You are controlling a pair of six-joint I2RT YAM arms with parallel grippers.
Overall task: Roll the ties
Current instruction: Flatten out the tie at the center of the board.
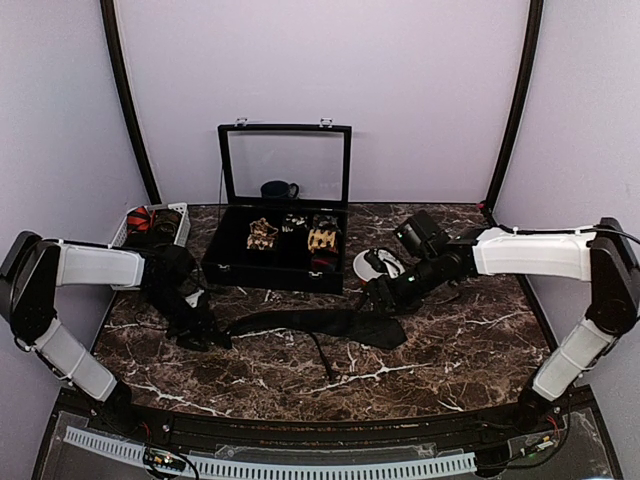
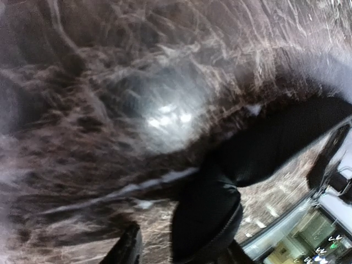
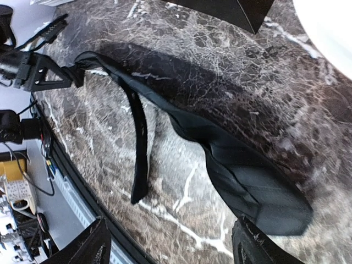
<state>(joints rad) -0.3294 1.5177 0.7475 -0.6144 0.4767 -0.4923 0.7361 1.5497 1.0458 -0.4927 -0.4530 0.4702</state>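
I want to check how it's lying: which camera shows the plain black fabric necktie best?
Right wrist view: the plain black fabric necktie lies sharp and large, wide pointed end nearest. The top view shows it whole but small; the left wrist view is blurred.

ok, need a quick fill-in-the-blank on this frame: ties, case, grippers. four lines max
1. The black tie lies unrolled on the ____ tabletop.
2. The case at the back has its glass lid standing ____.
3. The right gripper has its jaws ____, with nothing between them.
4. The white basket at back left holds a ____ patterned tie.

Missing words: marble; open; open; red.
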